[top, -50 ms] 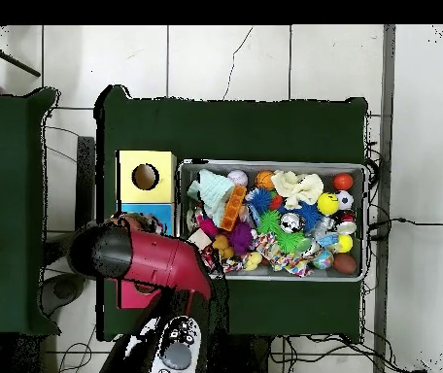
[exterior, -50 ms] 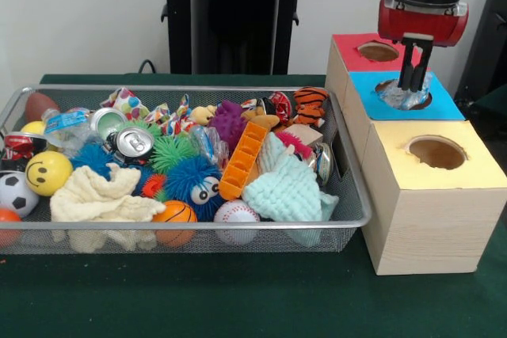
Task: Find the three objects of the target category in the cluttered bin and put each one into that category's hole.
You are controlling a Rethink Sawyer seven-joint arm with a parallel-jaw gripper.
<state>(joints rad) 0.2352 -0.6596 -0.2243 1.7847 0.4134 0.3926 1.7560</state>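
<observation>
My gripper (exterior, -50 ms: 413, 85) hangs over the hole of the blue-topped box (exterior, -50 ms: 447, 106), the middle one of three wooden boxes. Its fingers stand close together around a crumpled clear plastic piece (exterior, -50 ms: 401, 97) that sits partly in that hole. The red-topped box (exterior, -50 ms: 348, 47) is behind it and the yellow-topped box (exterior, -50 ms: 396, 156) in front, both with open holes. The wire bin (exterior, -50 ms: 198, 225) to the left holds crushed cans (exterior, -50 ms: 133, 142), another can (exterior, -50 ms: 323, 162) and a plastic bottle (exterior, -50 ms: 63, 123) among toys. In the overhead view the red arm (top, -50 ms: 153, 257) hides the gripper.
The bin also holds a cream cloth (exterior, -50 ms: 103, 199), a mint cloth (exterior, -50 ms: 287, 187), an orange tray (exterior, -50 ms: 242, 161), fuzzy toys and several balls. The boxes stand tight against the bin's right wall. In the overhead view, the yellow box (top, -50 ms: 162, 165) shows beside the bin (top, -50 ms: 362, 223).
</observation>
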